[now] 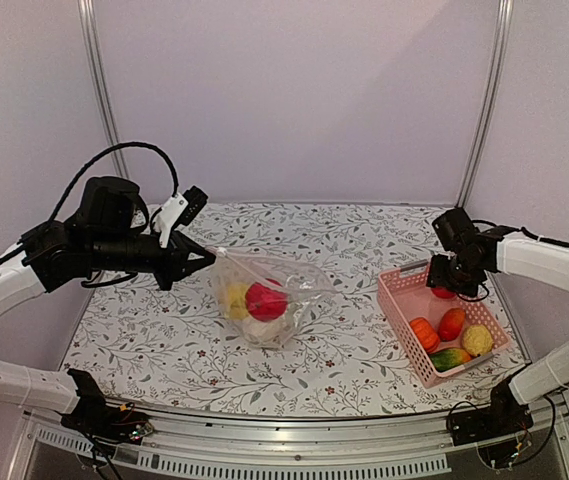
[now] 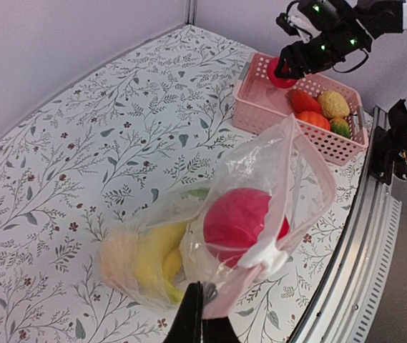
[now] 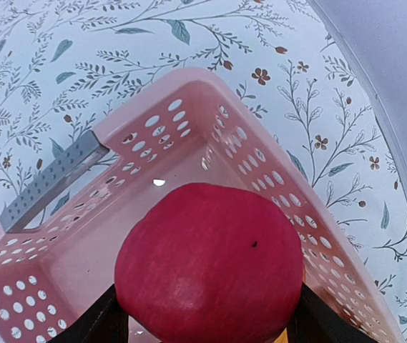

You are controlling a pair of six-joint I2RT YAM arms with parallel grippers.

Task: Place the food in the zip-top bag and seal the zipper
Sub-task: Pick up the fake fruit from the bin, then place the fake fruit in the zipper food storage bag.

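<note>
- The left gripper (image 1: 202,260) is pressed together on the zip-top bag (image 1: 269,285) at its mouth, pinching the edge and holding it up off the desk (image 1: 344,250).
- The pink zipper (image 2: 326,175) curves around the open mouth.
- The bag lies mid-desk; inside it are a red round fruit (image 2: 239,221), a yellow banana (image 2: 153,261) and a pale piece (image 2: 117,257).
- The right gripper (image 1: 446,285) is at the far end of the pink basket (image 1: 396,310), its fingers against both sides of a second red fruit (image 3: 210,264).
- Also in the basket are an orange piece (image 1: 424,333), a red-orange piece (image 1: 451,323), a yellow piece (image 1: 477,340) and a green piece (image 1: 447,358).
</note>
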